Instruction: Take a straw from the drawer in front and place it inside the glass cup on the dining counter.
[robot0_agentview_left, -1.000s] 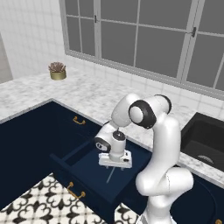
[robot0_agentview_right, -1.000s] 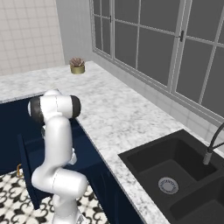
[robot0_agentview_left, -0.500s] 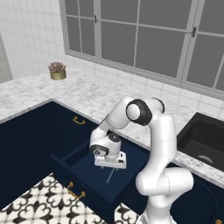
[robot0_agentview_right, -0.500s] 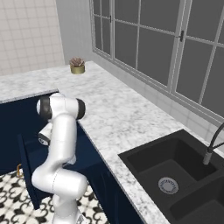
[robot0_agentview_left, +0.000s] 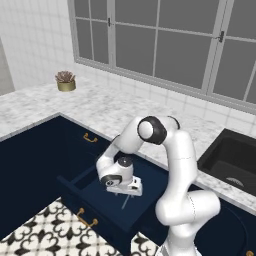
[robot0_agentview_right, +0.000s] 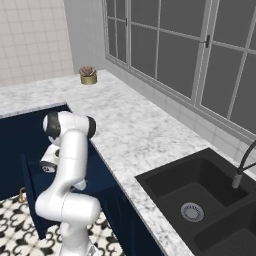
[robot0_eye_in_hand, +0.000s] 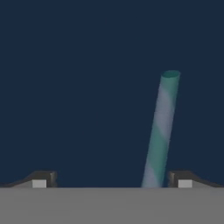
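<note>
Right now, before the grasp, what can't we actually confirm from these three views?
- Straw's near end: cut off by the bottom of the hand view, between the open hand's fingertips; contact cannot be told.
- Straw in the left base view: too thin to judge how it lies; the hand covers its upper end.
- Drawer interior in the right base view: blocked by the arm.
- Faucet: cut off by the right edge.

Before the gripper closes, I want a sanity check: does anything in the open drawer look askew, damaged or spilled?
Nothing stands out. The straw lies intact on the drawer floor, slightly slanted between the open gripper tips, nearer one of them.
</note>
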